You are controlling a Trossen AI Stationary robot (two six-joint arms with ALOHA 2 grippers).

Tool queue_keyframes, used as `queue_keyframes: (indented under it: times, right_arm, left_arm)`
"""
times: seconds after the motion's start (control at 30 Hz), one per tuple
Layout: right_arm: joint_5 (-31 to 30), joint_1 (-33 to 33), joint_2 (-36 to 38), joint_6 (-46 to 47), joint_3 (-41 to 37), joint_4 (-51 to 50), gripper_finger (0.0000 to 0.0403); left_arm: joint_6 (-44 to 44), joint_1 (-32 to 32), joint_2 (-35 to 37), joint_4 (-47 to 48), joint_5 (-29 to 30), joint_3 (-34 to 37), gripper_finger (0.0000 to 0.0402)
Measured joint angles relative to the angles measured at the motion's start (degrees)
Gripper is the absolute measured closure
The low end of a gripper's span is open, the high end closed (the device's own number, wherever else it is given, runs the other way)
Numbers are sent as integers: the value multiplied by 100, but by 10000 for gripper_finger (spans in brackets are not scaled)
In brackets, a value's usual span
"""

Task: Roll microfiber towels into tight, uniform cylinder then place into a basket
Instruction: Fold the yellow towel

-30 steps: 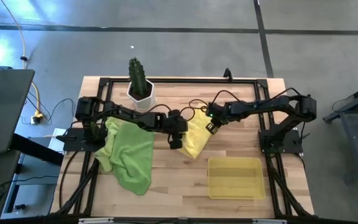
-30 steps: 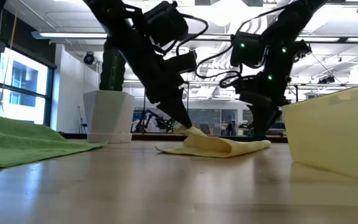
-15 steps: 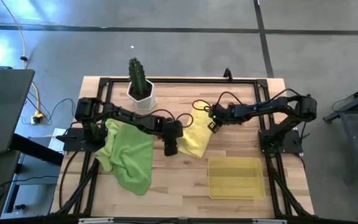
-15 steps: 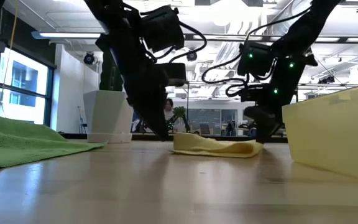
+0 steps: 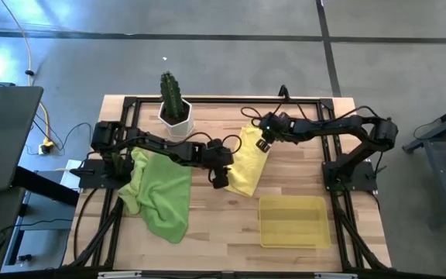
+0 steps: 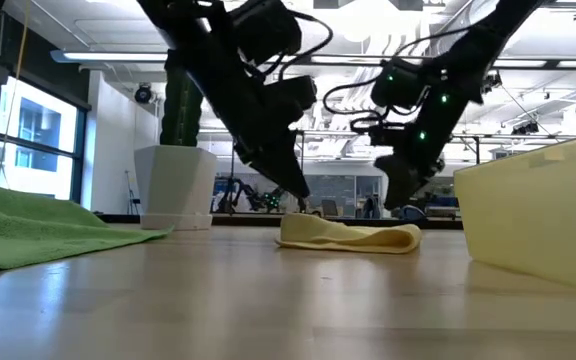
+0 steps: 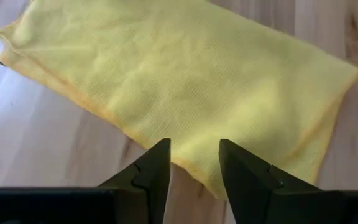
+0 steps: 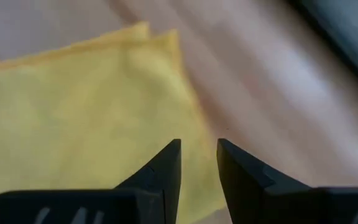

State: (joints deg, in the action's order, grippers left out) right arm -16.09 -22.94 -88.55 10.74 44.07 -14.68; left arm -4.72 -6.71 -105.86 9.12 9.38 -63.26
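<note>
Across the middle of the frame we see the pale wooden slatted table (image 5: 207,221), with the rumpled lime green microfiber towels (image 5: 165,190) at left. Lower right sits the shallow translucent yellow plastic basket (image 5: 294,222). Centre, the bright yellow folded towel (image 5: 248,163) lies flat. Our left gripper (image 5: 220,180) and right gripper (image 5: 266,142) flank it, fingers slightly parted, pinching nothing.
</note>
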Motion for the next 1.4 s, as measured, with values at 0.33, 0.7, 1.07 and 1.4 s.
queue_keyframes:
  times: [0.33, 0.7, 1.07, 1.4]
  right_arm:
    - [96, 573, -48, 852, -286, -393, 309]
    - [-241, 242, -155, 72, -651, 850, 309]
    - [-195, -279, -672, -1121, -521, 2101, 309]
    - [63, -89, -10, -314, 332, -90, 309]
  left_arm:
    - [-251, -89, -489, -161, -76, 8, 275]
    - [-366, 263, -782, -301, -366, -9, 275]
    - [-410, 351, -796, -939, 71, 18, 275]
    - [-430, 232, -572, -1043, 144, -20, 275]
